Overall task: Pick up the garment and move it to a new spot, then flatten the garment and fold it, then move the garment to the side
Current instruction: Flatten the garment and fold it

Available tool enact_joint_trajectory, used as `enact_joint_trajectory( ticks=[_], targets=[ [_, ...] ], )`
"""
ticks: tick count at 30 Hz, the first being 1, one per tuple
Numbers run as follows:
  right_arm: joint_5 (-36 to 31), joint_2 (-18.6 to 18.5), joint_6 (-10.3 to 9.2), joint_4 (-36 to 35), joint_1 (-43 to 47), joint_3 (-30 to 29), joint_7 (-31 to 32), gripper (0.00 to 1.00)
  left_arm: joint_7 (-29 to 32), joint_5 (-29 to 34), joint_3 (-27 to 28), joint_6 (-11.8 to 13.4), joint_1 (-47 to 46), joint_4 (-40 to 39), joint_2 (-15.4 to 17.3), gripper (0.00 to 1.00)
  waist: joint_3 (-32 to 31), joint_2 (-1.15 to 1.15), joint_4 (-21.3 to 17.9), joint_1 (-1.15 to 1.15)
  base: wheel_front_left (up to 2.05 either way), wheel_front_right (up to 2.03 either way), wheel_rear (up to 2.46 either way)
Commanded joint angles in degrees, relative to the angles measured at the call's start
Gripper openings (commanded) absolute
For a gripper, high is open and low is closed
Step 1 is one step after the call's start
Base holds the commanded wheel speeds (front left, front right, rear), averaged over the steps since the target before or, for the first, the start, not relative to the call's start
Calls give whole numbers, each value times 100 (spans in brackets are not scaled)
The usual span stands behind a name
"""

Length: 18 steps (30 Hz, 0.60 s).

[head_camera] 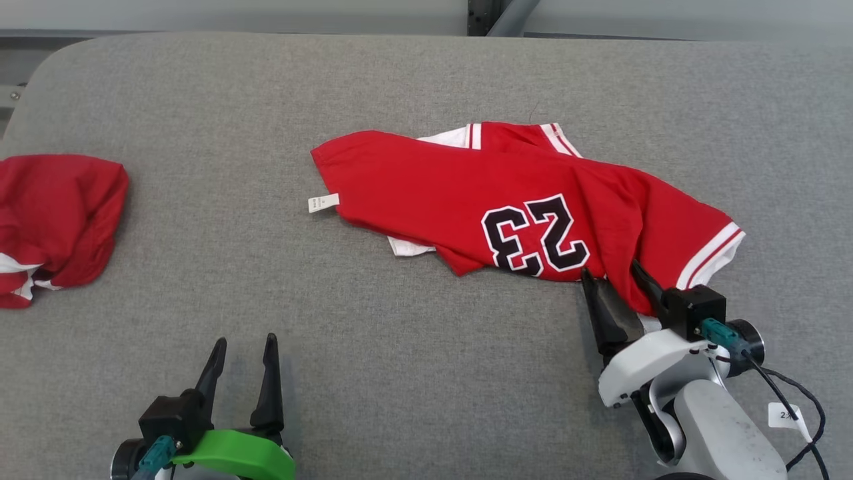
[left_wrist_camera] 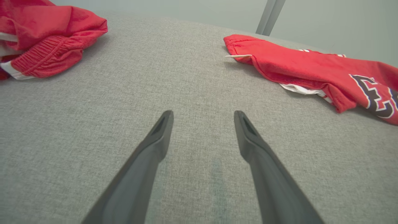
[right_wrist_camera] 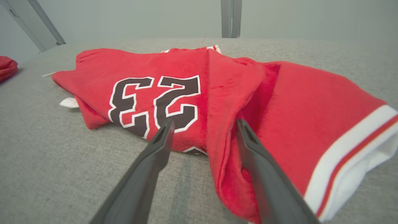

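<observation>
The garment (head_camera: 453,193) lies rumpled on the desk (head_camera: 200,100); the right claw (head_camera: 610,268), spread wide, straddles its near fold; the left claw (head_camera: 244,339) gapes well apart.

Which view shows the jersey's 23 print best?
Head view: both digits of the 23 print seen from above, nothing in front. Right wrist view shows the print larger but oblique, one finger tip overlapping it. Left wrist view catches a part at the frame edge.

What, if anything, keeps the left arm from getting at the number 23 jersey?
Likely nothing, so yes. The open left tool faces a bare stretch of grey padded surface, with the jersey lying ahead to its right, uncovered.
</observation>
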Motion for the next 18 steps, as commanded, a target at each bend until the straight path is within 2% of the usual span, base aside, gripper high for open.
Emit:
enact_joint_trajectory(
  ticks=[1, 7, 8, 10, 18],
  targets=[
    [33, -44, -6, 68, -74, 20, -16, 100, -3, -43, -5, 32, -79, 20, 11, 100, 174, 0, 166, 0, 0, 0, 0],
    [85, -88, -6, 253, -344, 134, -16, 100, -3, -70, -20, 47, -133, 13, 12, 100, 297, 0, 204, 0, 0, 0, 0],
    [98, -100, -6, 243, -398, 160, -16, 85, -3, -67, -31, 44, -151, 25, 11, 100, 313, 0, 205, 0, 0, 0, 0],
    [123, -108, -6, 131, -473, 242, -16, 0, -3, -77, -54, 38, -189, 50, 11, 100, 326, 0, 203, 0, 0, 0, 0],
    [341, -236, -6, -796, -650, 591, -16, 0, -3, -120, -169, 15, -113, 178, 12, 100, 152, 0, 156, 0, 0, 0, 0]
  ],
)
